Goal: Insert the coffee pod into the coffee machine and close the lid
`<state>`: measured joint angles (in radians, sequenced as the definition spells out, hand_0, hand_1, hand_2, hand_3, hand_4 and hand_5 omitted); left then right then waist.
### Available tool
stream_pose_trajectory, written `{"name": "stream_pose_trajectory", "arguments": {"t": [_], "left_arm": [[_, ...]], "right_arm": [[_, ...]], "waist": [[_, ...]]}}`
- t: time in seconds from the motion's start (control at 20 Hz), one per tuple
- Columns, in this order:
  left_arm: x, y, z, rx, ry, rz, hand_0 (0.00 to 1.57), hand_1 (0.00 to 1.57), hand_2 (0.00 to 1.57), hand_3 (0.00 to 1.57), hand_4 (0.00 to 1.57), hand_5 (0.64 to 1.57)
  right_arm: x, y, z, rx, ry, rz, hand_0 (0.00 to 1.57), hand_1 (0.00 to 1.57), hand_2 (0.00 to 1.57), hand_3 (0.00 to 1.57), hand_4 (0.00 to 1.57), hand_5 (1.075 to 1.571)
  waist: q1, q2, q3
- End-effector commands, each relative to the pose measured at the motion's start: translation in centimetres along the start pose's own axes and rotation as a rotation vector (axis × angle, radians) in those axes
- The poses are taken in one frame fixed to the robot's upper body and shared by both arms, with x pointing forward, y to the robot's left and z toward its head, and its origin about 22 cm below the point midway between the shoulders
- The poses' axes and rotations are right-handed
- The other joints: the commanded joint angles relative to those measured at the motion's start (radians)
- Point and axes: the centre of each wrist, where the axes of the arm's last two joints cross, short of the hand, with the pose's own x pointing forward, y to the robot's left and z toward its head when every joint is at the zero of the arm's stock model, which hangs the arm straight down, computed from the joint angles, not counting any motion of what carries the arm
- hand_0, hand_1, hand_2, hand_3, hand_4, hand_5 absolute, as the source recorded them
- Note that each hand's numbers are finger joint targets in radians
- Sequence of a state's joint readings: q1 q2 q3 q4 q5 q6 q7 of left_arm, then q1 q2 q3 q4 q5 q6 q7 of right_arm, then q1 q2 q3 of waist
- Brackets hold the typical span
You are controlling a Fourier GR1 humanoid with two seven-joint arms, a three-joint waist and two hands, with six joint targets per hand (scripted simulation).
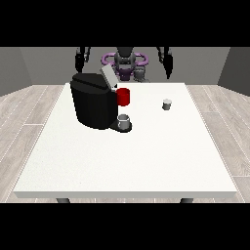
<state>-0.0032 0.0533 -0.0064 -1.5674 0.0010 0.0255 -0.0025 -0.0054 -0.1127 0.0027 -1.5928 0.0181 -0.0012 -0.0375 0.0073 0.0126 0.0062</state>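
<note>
On the white table (pixel 146 161) I'd reach the hand at the view's right (pixel 168 73), fingers unreadable, forward to the coffee pod (pixel 167 104) lying well ahead of it, then carry it sideways to the coffee machine (pixel 95 100), whose lid (pixel 108 77) stands raised.

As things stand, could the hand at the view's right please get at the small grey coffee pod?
Probably yes: the coffee pod stands alone on bare table, nothing between it and that hand, the coffee machine off aside.

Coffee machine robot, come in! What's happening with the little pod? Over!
Both hands raised behind the table, holding nothing. Coffee pod alone on the table. Coffee machine lid up. Nothing between them.
</note>
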Motion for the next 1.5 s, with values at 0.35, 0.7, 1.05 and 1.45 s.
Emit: {"name": "stream_pose_trajectory", "arguments": {"t": [0.35,0.7,1.05,1.45], "left_arm": [[-0.5,4.4,0.9,-0.073,-0.167,0.043,0.0,0.0,0.0,0.0,0.3,1.571],[-0.5,6.0,0.7,-0.109,-0.145,-0.155,0.0,0.0,0.0,0.0,0.32,1.571],[1.8,8.9,-4.0,-0.057,-0.092,-0.274,0.0,0.0,0.0,0.0,0.0,1.571],[2.5,11.5,-7.0,-0.078,0.037,-0.322,0.0,0.0,0.0,0.0,0.0,1.571]], "right_arm": [[-2.0,-0.9,1.2,-0.204,0.022,-0.109,0.0,0.0,0.0,0.0,0.11,1.571],[-2.5,-0.1,1.0,-0.208,-0.001,-0.094,0.0,0.0,0.0,0.0,0.22,1.571],[-0.2,3.7,-0.6,-0.128,-0.076,-0.135,0.0,0.0,0.0,0.0,0.19,1.571],[0.0,2.9,-2.0,-0.094,-0.064,-0.135,0.0,0.0,0.0,0.0,0.26,1.571]], "waist": [[-0.024,-0.039,-0.0066],[-0.019,-0.027,-0.0062],[-0.098,0.057,-0.0062],[-0.122,0.094,-0.0063]]}}
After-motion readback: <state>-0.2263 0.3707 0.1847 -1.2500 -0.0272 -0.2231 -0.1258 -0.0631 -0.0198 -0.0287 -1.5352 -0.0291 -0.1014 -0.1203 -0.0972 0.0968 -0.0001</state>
